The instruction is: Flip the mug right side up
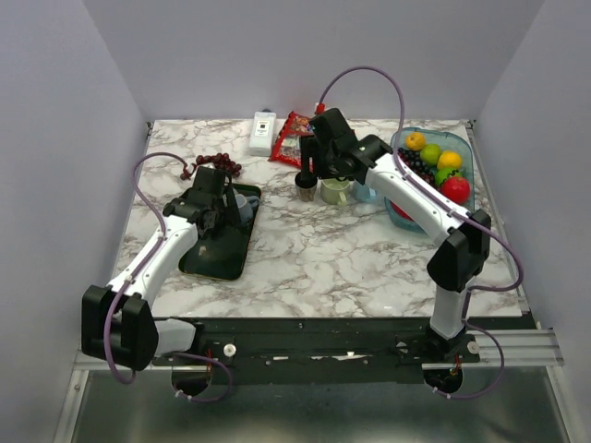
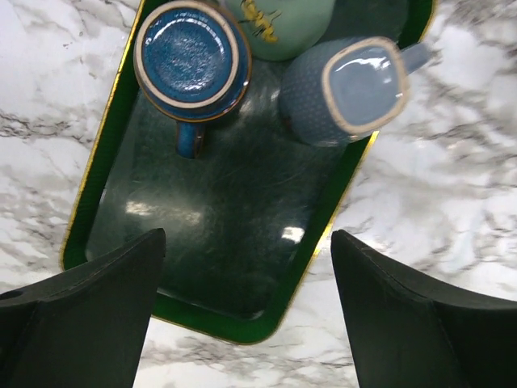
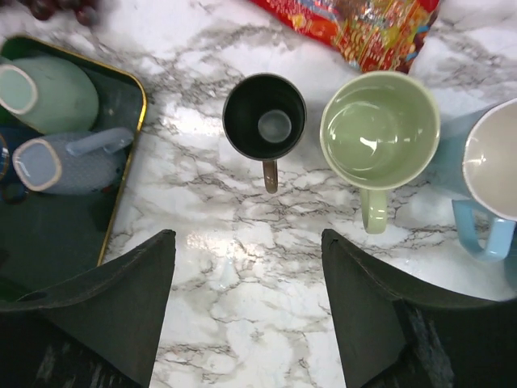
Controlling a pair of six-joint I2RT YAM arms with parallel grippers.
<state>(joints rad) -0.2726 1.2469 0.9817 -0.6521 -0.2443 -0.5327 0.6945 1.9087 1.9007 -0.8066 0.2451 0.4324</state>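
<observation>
A dark green tray (image 2: 226, 242) holds three mugs standing base up: a dark blue one (image 2: 192, 55), a pale green one (image 2: 283, 24) and a grey-blue one (image 2: 347, 89). My left gripper (image 2: 246, 323) is open and empty above the tray's near corner, short of these mugs. My right gripper (image 3: 246, 315) is open and empty above bare marble. Just beyond it three mugs stand upright: a small dark one (image 3: 264, 115), a light green one (image 3: 380, 129) and a blue one with a white inside (image 3: 485, 170). In the top view the left gripper (image 1: 226, 208) and right gripper (image 1: 319, 171) hover over these groups.
A blue basket of fruit (image 1: 462, 148) stands at the back right. A red snack packet (image 1: 291, 138), a white box (image 1: 263, 132) and a dark bunch of grapes (image 1: 217, 163) lie along the back. Walls close in on three sides.
</observation>
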